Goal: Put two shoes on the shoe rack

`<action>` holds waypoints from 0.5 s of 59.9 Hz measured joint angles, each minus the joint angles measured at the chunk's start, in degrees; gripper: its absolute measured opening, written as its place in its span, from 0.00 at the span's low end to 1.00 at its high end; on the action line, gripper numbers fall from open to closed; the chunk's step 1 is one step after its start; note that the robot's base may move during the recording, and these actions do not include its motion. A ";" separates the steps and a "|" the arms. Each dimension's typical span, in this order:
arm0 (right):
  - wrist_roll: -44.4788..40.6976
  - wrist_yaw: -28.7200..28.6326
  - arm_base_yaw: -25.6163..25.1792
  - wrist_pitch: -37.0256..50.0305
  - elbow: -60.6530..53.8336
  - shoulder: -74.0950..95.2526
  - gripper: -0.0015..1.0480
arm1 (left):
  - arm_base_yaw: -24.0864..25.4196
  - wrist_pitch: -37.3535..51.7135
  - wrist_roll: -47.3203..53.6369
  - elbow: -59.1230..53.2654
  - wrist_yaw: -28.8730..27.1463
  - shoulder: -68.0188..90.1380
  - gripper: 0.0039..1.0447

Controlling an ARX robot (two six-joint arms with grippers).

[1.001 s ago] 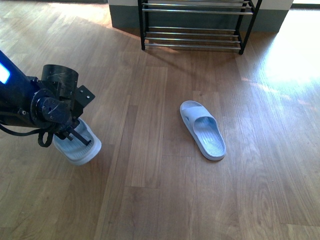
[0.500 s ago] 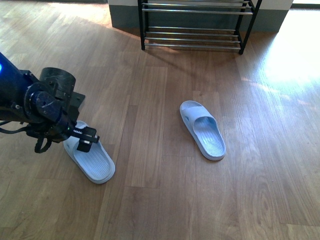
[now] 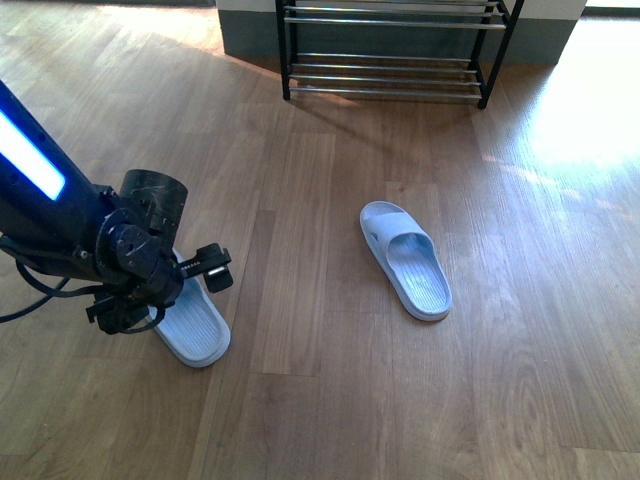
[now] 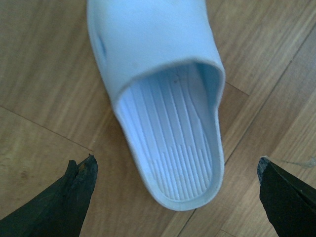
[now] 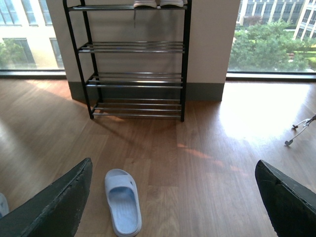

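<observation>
I am holding the left gripper (image 3: 205, 270) low over the wooden floor (image 3: 330, 400). Its fingers (image 4: 74, 197) are spreading wide on either side of the heel end of a pale blue sandal (image 4: 163, 98), with bare boards showing between each finger and the rubber. That sandal is lying sole-down toward the near left part of the floor. The right gripper (image 5: 175, 195) is hanging spread wide too, pinching nothing, and its camera is facing the second sandal (image 3: 405, 258), which is lying flat on the open floor well apart from the first. The shoe rack (image 3: 385, 75) is standing at the far edge of the floor against the wall (image 5: 207, 49), and white soles (image 5: 153, 4) are showing on its top shelf.
</observation>
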 joint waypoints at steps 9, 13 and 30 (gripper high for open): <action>0.00 0.00 0.00 0.00 0.00 0.00 0.91 | 0.09 -1.18 -0.35 5.66 -1.38 2.86 0.91; -0.02 0.00 0.00 0.00 0.00 0.00 0.91 | 0.35 -1.33 -0.42 7.85 -1.55 4.02 0.91; 0.00 0.00 0.00 0.00 0.00 0.00 0.91 | 0.46 -2.51 -0.48 11.28 -0.98 6.71 0.91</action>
